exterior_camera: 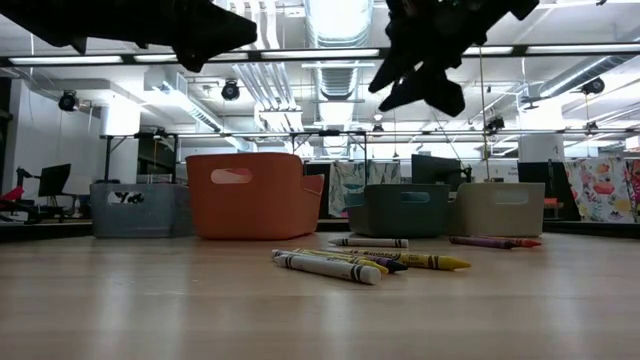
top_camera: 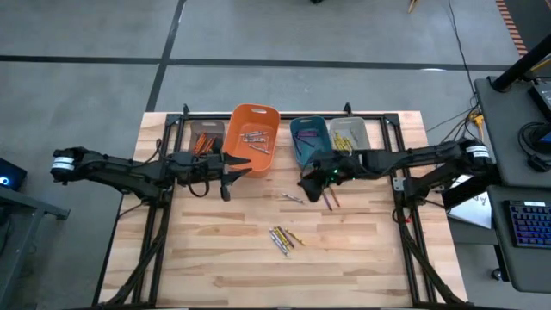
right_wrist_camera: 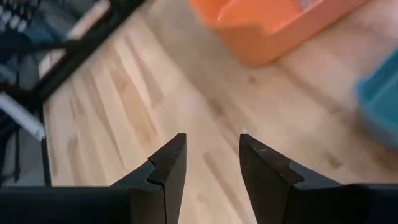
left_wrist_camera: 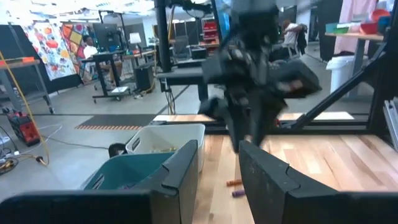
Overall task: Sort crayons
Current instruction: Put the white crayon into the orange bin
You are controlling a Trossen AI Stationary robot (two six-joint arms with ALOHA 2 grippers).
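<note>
"Where are the crayons (top_camera: 285, 238)?"
"Mid-desk, toward the front edge. The right gripper (right_wrist_camera: 208, 163), fingers apart and empty, should drop straight over one. The left gripper (left_wrist_camera: 219, 167) waits, gapped, empty."

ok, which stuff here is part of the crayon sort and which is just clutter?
Job:
- loose crayons mid-table
- pair of crayons by the right gripper
- orange bin, teal bin, grey bin, beige bin

Lying about:
- keyboard
- papers off-table
</note>
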